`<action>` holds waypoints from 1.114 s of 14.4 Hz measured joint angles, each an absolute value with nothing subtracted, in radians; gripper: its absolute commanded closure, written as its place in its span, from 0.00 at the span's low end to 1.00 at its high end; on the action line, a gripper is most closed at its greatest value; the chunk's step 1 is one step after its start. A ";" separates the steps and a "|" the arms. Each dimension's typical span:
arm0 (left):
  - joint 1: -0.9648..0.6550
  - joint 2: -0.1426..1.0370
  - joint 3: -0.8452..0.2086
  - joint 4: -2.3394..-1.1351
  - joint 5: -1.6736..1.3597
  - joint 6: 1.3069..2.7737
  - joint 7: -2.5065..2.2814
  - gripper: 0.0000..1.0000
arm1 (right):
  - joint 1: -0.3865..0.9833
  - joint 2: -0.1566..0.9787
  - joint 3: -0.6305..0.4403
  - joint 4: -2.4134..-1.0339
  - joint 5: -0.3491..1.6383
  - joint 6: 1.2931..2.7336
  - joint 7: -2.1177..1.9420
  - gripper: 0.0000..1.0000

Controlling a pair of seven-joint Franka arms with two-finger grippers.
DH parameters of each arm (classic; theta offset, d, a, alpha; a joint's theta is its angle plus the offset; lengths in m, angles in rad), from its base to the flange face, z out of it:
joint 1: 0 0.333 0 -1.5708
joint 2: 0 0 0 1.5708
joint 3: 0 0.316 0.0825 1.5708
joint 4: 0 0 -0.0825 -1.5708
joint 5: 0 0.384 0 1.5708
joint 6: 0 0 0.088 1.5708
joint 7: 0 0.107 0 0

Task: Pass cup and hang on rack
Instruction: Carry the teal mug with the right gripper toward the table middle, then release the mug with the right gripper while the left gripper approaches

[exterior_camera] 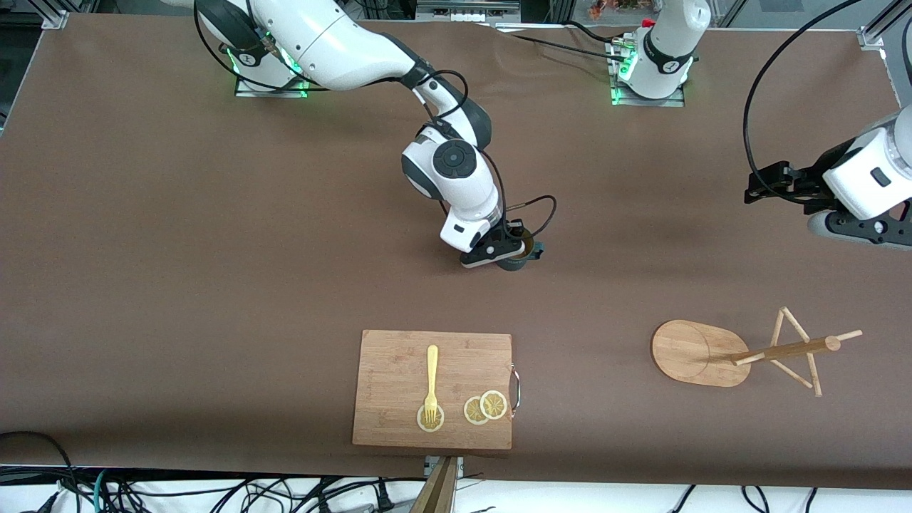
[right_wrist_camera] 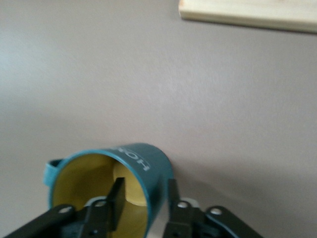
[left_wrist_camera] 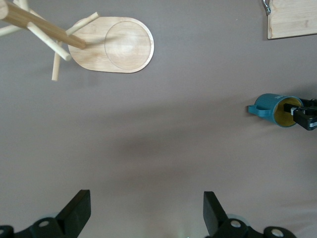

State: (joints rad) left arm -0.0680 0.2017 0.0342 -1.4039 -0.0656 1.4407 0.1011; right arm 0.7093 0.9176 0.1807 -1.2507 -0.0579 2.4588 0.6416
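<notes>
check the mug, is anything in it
Empty: the right wrist view shows the cup with a bare yellow inside, only one finger of the right gripper inside.

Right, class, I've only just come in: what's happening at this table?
The right gripper is down at the cup in the middle of the table, one jaw inside it and one outside its wall; whether it grips cannot be told. The left gripper waits, jaws open, above bare table toward its own end. The rack stands upright on the table, nearer the front camera, with nothing hung on it.
</notes>
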 measured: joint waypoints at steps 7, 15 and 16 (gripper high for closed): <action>-0.112 0.250 0.024 -1.421 -0.132 1.390 0.352 0.00 | 0.641 0.742 0.168 -1.207 -0.058 2.074 0.591 0.00; -0.158 0.266 -0.016 -1.626 -0.312 1.520 0.962 0.00 | 0.588 0.490 -0.104 -1.211 -0.061 1.381 0.263 0.00; -0.158 0.266 -0.015 -1.680 -0.356 1.584 1.045 0.00 | 0.587 0.474 -0.158 -1.213 -0.061 1.333 0.197 0.00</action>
State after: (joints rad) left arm -0.1579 0.2658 -0.0151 -1.6803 -0.3556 1.5841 1.0450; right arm 0.5871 0.4736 -0.1579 -1.2130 -0.0609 1.3327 0.1967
